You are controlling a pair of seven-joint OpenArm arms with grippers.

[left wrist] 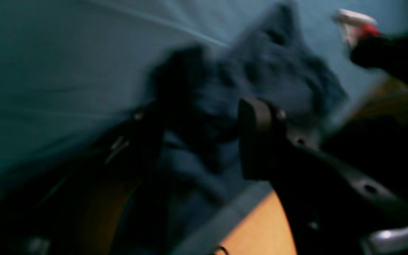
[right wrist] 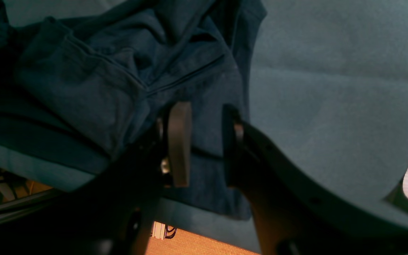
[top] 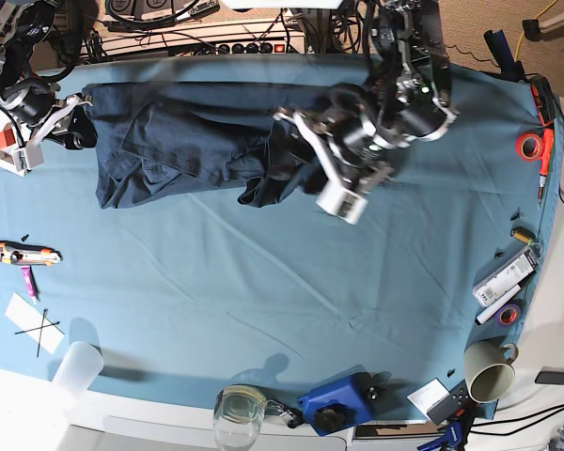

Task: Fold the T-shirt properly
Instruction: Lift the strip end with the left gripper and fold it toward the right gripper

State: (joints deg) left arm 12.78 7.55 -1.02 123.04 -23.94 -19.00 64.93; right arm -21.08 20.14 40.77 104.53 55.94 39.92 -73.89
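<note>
Teal cloth (top: 263, 310) covers the whole surface, with tape, markers and cups scattered round the edges, and the T-shirt (top: 183, 141) is strung out in a rumpled band along the far edge, from 10 to 12 o'clock in the base view.

The right hand (right wrist: 201, 141) is spread apart with a flat bit of shirt hem between its fingers, not pinched yet as far as I can see. It sits at the shirt's 9 o'clock end.

The left hand (left wrist: 204, 138) is at the other end, blurry, fingers apart around bunched fabric; it looks released rather than gripping.

My take: both hands should grab a single layer at the corners, not a wad. Then pull the shirt apart gently and drag it toward the open middle so it lies flat before any fold. A grab on the bunched end risks catching two layers.
</note>
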